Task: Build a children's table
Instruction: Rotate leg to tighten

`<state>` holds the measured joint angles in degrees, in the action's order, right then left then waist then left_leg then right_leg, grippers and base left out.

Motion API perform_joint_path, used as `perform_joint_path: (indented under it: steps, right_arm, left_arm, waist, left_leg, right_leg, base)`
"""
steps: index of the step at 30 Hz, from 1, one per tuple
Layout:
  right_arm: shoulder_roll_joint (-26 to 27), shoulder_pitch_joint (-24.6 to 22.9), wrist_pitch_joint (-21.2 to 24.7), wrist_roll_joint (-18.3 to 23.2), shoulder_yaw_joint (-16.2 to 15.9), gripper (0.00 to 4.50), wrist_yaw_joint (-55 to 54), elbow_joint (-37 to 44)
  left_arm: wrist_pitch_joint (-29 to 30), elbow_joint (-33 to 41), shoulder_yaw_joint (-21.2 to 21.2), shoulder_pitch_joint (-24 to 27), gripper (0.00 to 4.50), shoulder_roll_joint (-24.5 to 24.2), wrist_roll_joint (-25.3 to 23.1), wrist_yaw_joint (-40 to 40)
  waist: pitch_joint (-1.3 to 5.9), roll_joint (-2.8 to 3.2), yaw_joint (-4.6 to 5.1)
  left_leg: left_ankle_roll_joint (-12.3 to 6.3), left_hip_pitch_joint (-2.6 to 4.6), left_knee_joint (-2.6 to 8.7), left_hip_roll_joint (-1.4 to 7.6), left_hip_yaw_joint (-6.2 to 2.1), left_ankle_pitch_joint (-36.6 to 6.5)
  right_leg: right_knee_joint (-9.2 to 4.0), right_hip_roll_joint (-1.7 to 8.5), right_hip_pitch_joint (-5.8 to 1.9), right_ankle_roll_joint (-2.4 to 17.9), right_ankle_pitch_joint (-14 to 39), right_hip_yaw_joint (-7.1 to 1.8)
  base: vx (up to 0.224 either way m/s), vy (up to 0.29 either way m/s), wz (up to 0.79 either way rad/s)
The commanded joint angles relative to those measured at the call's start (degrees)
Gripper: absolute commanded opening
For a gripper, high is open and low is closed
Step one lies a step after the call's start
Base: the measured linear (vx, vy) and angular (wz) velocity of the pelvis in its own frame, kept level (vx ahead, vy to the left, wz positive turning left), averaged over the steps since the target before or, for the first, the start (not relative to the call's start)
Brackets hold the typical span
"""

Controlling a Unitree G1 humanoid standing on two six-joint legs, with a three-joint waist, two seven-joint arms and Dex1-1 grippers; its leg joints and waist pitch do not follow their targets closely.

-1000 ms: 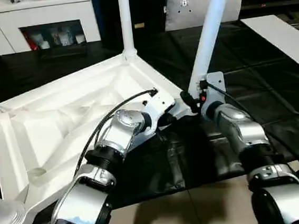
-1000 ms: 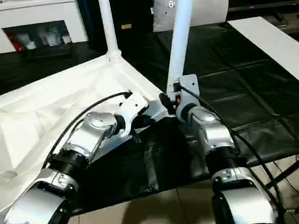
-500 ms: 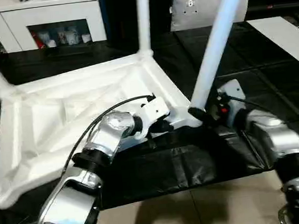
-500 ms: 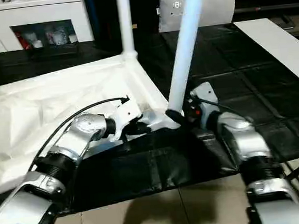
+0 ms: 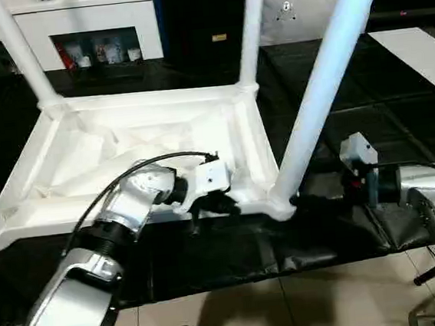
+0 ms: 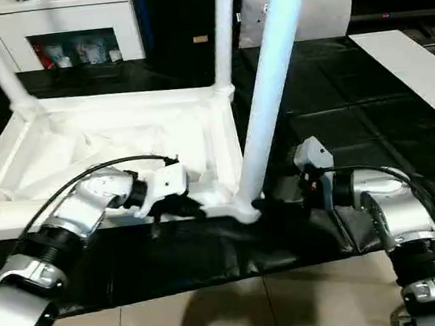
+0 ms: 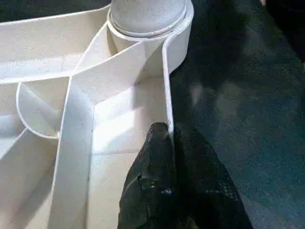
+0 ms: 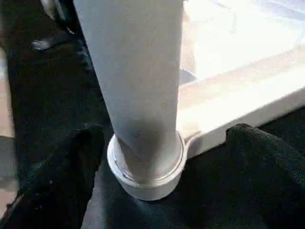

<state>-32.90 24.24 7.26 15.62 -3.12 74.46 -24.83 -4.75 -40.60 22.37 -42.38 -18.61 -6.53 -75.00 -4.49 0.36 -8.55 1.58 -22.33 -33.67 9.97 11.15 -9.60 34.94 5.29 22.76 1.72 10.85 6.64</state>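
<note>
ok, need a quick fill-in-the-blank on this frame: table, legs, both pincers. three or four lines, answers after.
1. The children's table lies ____ on the black mat, its legs pointing up.
2. The left pincer is ____ on the table's near rim.
3. The right pincer stands ____, one finger on either side of the near right leg.
4. That leg sits in a round corner ____.

Missing words: upside down; shut; open; socket
</note>
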Motion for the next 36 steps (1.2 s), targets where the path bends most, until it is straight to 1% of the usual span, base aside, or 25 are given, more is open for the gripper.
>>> perform_joint_path:
  steps: [1,3,5,6,8,10,12,14,15,16,17,20,22,28,32,33,34,36]
  right_arm:
    - [-0.65,-0.57,1.9,1.24,-0.73,4.07,2.43,2.07]
    - [-0.69,-0.67,2.64,1.6,-1.26,3.78,3.24,2.47]
    - [-0.58,-0.73,3.32,1.94,-1.89,3.75,4.23,2.61]
    - [-0.43,-0.78,3.69,2.05,-2.23,3.61,4.73,2.75]
    - [-0.23,-0.84,3.87,2.03,-2.65,3.37,5.16,2.84]
    - [0.09,-0.89,4.27,1.94,-3.16,3.33,5.73,2.9]
    - [0.63,-0.74,5.02,1.93,-3.57,3.02,6.23,2.84]
    - [0.76,-0.67,5.1,1.89,-3.79,2.94,6.21,2.73]
    - [0.8,-0.62,5.15,1.88,-3.9,2.79,6.22,2.69]
    - [0.86,-0.53,5.18,1.86,-3.98,2.79,6.22,2.61]
    - [0.87,-0.48,5.22,1.88,-4.03,2.53,6.21,2.58]
    - [0.89,-0.49,5.49,1.99,-4.4,2.42,6.79,2.78]
    - [0.93,-0.52,5.66,2.05,-4.46,2.15,7.04,2.92]
    - [1.26,-1.04,6.21,2.54,-4.79,2.0,7.25,3.9]
    - [1.87,-1.77,6.67,3.06,-4.36,1.99,6.15,4.74]
    - [2.23,-2.01,7.29,3.04,-4.03,1.98,4.81,4.91]
    - [2.85,-2.15,8.06,3.05,-3.49,1.98,2.88,5.02]
    - [4.14,-2.04,9.67,2.7,-2.83,1.98,-1.01,5.46]
  left_arm:
    - [-0.46,1.6,3.14,1.26,0.0,0.17,-1.06,-3.61]
    - [-0.59,1.94,3.27,1.33,0.0,0.1,-1.08,-3.88]
    - [-0.9,2.47,3.92,1.46,0.0,-0.23,-0.98,-5.02]
    - [-0.91,2.8,4.2,1.56,0.0,-0.41,-0.88,-5.68]
    - [-0.91,3.13,4.35,1.68,0.0,-0.51,-0.82,-6.04]
    - [-0.82,3.44,4.41,1.79,0.0,-0.56,-0.82,-6.33]
    - [-0.78,3.46,4.41,1.7,0.0,-0.44,-1.14,-6.34]
    - [-0.73,3.49,4.4,1.71,0.0,-0.42,-1.15,-6.26]
    - [-0.69,3.54,4.4,1.74,0.0,-0.43,-1.12,-6.18]
    - [-0.63,3.57,4.38,1.73,0.0,-0.44,-1.07,-6.09]
    - [-0.58,3.63,4.35,1.74,0.0,-0.45,-1.05,-6.07]
    - [-0.5,3.28,4.16,1.82,0.0,-0.32,-1.15,-5.62]
    - [-0.52,3.19,4.13,1.85,0.0,-0.3,-1.2,-5.53]
    - [-0.34,3.14,4.0,1.88,0.0,-0.28,-1.24,-5.31]
    - [0.82,2.67,2.82,1.63,0.0,0.56,-0.78,-3.39]
    - [1.61,2.27,1.75,1.4,0.0,1.47,-0.18,-1.61]
    - [2.66,1.82,0.55,1.04,0.0,2.49,0.43,0.47]
    - [4.78,1.22,-0.88,0.42,0.0,3.84,1.0,3.36]
  waist:
    - [4.21,-0.34,0.15]
    - [4.16,-0.28,0.09]
    - [4.12,-0.27,0.05]
    - [4.07,-0.39,0.06]
    - [4.14,-0.32,-0.05]
    - [4.13,-0.31,-0.08]
    - [4.14,-0.46,-0.08]
    - [4.18,-0.4,-0.12]
    - [4.15,-0.38,-0.14]
    - [4.11,-0.46,-0.14]
    - [4.13,-0.45,-0.16]
    - [4.12,-0.46,-0.2]
    - [4.15,-0.4,-0.24]
    - [4.2,-0.39,-0.29]
    - [4.13,-0.48,-0.39]
    - [4.32,-0.62,-0.43]
    - [4.23,-0.53,-0.47]
    - [4.0,-0.53,-0.47]
  left_leg:
    - [-5.25,1.26,3.65,4.44,-1.87,-11.52]
    - [-5.08,1.31,3.7,4.5,-1.89,-11.69]
    - [-4.55,1.37,3.78,4.53,-1.92,-12.42]
    - [-4.37,1.39,3.8,4.51,-1.9,-12.69]
    - [-4.14,1.42,3.78,4.53,-1.9,-12.43]
    - [-4.04,1.41,3.79,4.53,-1.9,-12.42]
    - [-4.06,1.36,3.78,4.48,-1.88,-12.29]
    - [-4.05,1.37,3.76,4.5,-1.9,-11.87]
    - [-4.03,1.37,3.76,4.5,-1.88,-11.9]
    - [-3.95,1.37,3.78,4.5,-1.88,-11.87]
    - [-3.93,1.36,3.77,4.47,-1.88,-11.8]
    - [-3.9,1.39,3.74,4.43,-1.84,-11.78]
    - [-3.88,1.42,3.75,4.46,-1.87,-11.8]
    - [-3.89,1.41,3.75,4.49,-1.88,-11.56]
    - [-3.87,1.41,3.72,4.45,-1.83,-11.82]
    - [-3.85,1.47,3.67,4.46,-1.82,-11.67]
    - [-3.78,1.46,3.69,4.47,-1.8,-11.53]
    - [-2.92,1.71,3.84,4.4,-1.85,-13.61]
  right_leg:
    - [-4.39,5.22,-2.97,13.06,9.67,-3.8]
    - [-4.48,5.23,-2.92,13.01,10.45,-3.8]
    - [-4.61,5.26,-2.87,12.67,11.74,-3.82]
    - [-4.68,5.27,-2.84,12.52,12.2,-3.85]
    - [-4.66,5.32,-2.83,12.45,12.26,-3.89]
    - [-4.61,5.29,-2.82,12.46,11.96,-3.9]
    - [-4.59,5.29,-2.83,12.44,11.95,-3.88]
    - [-4.55,5.3,-2.81,12.39,11.72,-3.88]
    - [-4.56,5.3,-2.79,12.37,11.79,-3.88]
    - [-4.58,5.31,-2.79,12.28,11.91,-3.9]
    - [-4.55,5.31,-2.81,12.21,11.95,-3.91]
    - [-4.63,5.3,-2.8,11.95,12.5,-3.9]
    - [-4.64,5.29,-2.79,11.89,12.56,-3.9]
    - [-4.56,5.26,-2.8,11.99,11.88,-3.89]
    - [-4.66,5.33,-2.81,11.91,12.25,-3.93]
    - [-4.61,5.35,-2.92,11.9,12.31,-3.91]
    - [-4.62,5.3,-2.83,11.79,12.63,-3.91]
    - [-5.31,5.45,-2.69,10.81,17.34,-3.86]
  base:
    - [0.0,0.0,0.0]
    - [0.0,0.0,0.0]
    - [0.0,0.0,0.0]
    - [0.0,0.0,0.0]
    - [0.0,0.0,0.0]
    - [0.0,0.0,0.0]
    - [0.0,0.0,0.0]
    - [0.0,0.0,0.0]
    - [0.0,0.0,0.0]
    - [0.0,0.0,0.0]
    - [0.0,0.0,0.0]
    - [0.0,0.0,0.0]
    - [0.0,0.0,0.0]
    - [0.0,0.0,0.0]
    - [0.0,0.0,0.0]
    - [0.0,0.0,0.0]
    - [0.0,0.0,0.0]
    - [0.0,0.0,0.0]
